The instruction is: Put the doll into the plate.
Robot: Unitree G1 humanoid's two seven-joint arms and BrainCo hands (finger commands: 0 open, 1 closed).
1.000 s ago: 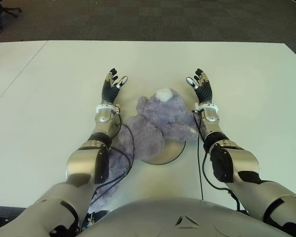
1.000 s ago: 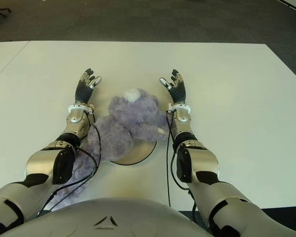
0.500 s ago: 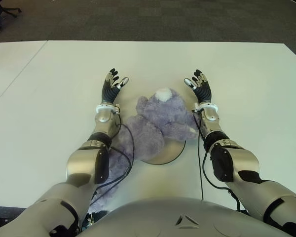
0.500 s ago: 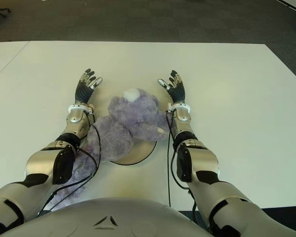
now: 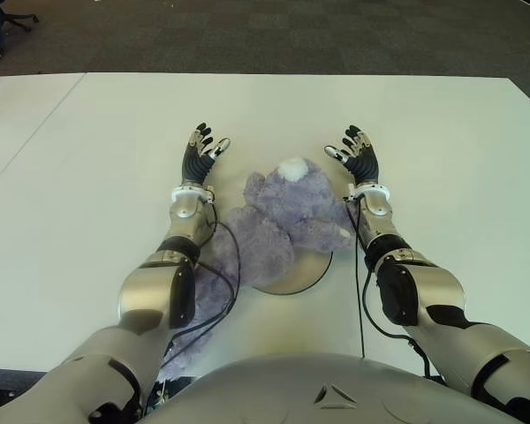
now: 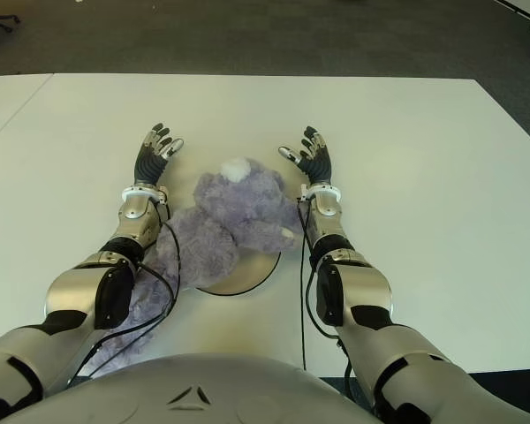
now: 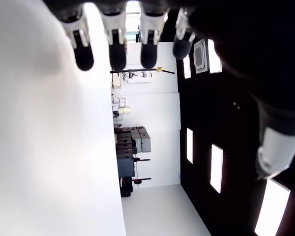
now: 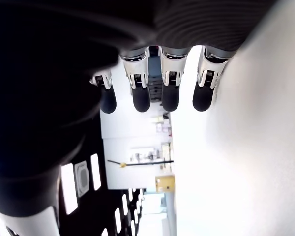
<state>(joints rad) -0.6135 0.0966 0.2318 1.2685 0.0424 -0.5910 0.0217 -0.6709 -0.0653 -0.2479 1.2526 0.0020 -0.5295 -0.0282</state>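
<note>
A fluffy purple doll (image 5: 287, 212) with a white patch on top lies over a round plate (image 5: 299, 276), covering most of it; only the plate's near rim shows. My left hand (image 5: 200, 152) is to the doll's left with fingers spread and nothing in it. On the doll's right, my right hand (image 5: 357, 152) is also open and empty, its fingers extended. In the left wrist view the left fingertips (image 7: 117, 54) stand straight over the white table, and in the right wrist view the right fingertips (image 8: 141, 98) do the same.
The white table (image 5: 442, 150) stretches wide around both hands. A second table (image 5: 18, 115) adjoins on the left. Dark carpet (image 5: 274, 35) lies beyond the far edge. Black cables (image 5: 225, 265) run along both forearms near the plate.
My right hand has stayed in place, its thumb spreading inward. The left hand, doll and plate have not moved.
</note>
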